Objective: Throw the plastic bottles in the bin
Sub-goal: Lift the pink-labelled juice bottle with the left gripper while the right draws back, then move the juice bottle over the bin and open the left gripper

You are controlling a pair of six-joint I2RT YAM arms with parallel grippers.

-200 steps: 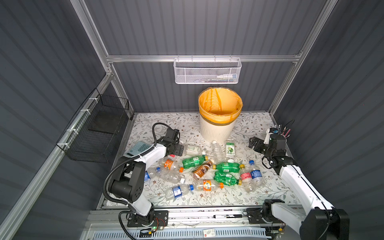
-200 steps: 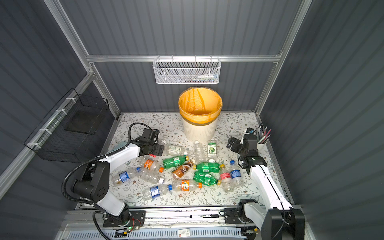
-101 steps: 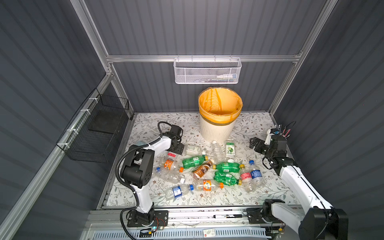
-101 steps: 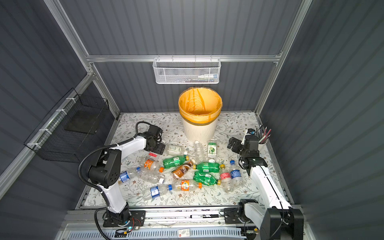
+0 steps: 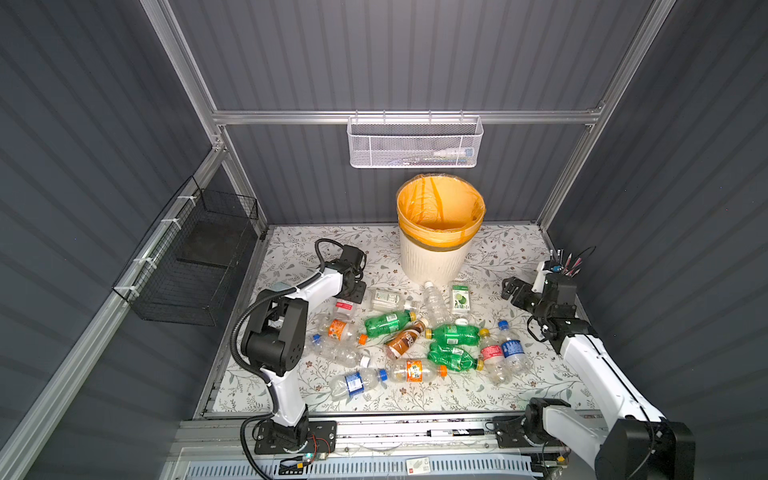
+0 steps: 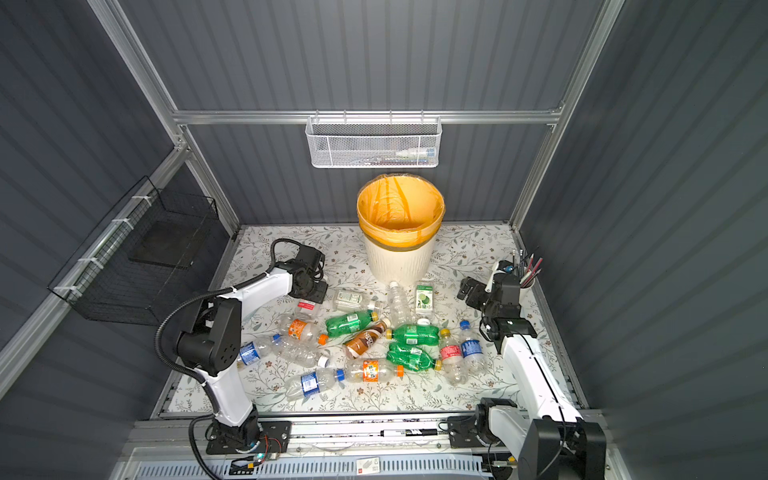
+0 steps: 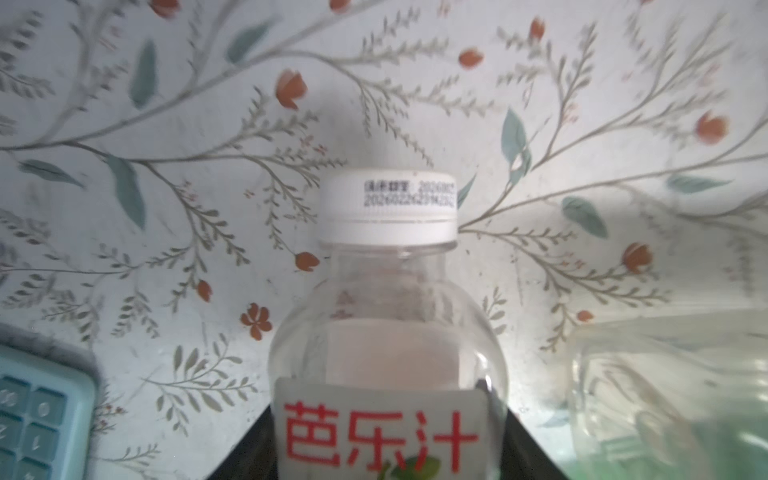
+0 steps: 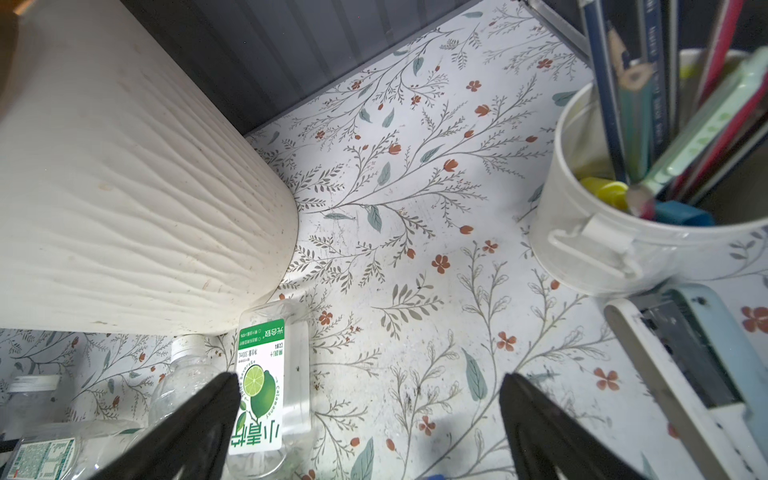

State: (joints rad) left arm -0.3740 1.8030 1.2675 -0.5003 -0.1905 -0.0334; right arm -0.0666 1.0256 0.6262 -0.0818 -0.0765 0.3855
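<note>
About fifteen bottles [image 5: 388, 322] lie scattered over the middle of the worktop [image 5: 507, 249]; none shows inside the bin [image 5: 432, 259], which stands at the middle of the back edge. One white-capped bottle [image 7: 386, 332] with red lettering lies on its side at the heap's left end, and the left tool [image 5: 354, 291] pinches it: dark fingers [image 7: 253, 453] sit against both sides of its label. The right tool [image 8: 370, 386] hangs spread wide and empty near the right edge, beside a pencil cup [image 8: 602, 232]. Trouble would likely start at the grip: the thin, slick shell could buckle or squirt free on lifting. A clear neighbour [image 7: 665, 395] lying just beside could be dragged along. The bin's rim stands high, so a low carry could catch the orange liner [image 5: 440, 239] or tip the bin.
</note>
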